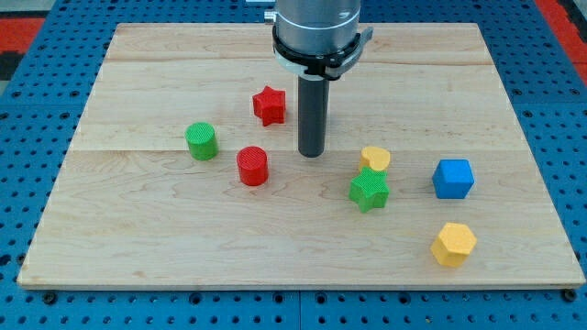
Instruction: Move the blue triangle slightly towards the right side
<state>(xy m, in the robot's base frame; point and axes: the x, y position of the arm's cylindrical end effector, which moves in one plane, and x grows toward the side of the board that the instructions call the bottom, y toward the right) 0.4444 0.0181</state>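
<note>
My tip [311, 154] rests on the wooden board [138, 238] near its middle. No blue triangle shows in the view; the arm's body at the view's top covers part of the board. The only blue block is a blue cube [453, 178] at the view's right, far right of the tip. A red star [269, 105] lies just up and left of the tip. A red cylinder [252, 166] lies to its left and slightly below. A yellow heart [374, 159] lies to its right, with a gap between them.
A green star [369, 191] touches the yellow heart from below. A green cylinder [201, 141] stands at the left. A yellow hexagon [453, 244] lies at the lower right, below the blue cube. A blue pegboard surrounds the board.
</note>
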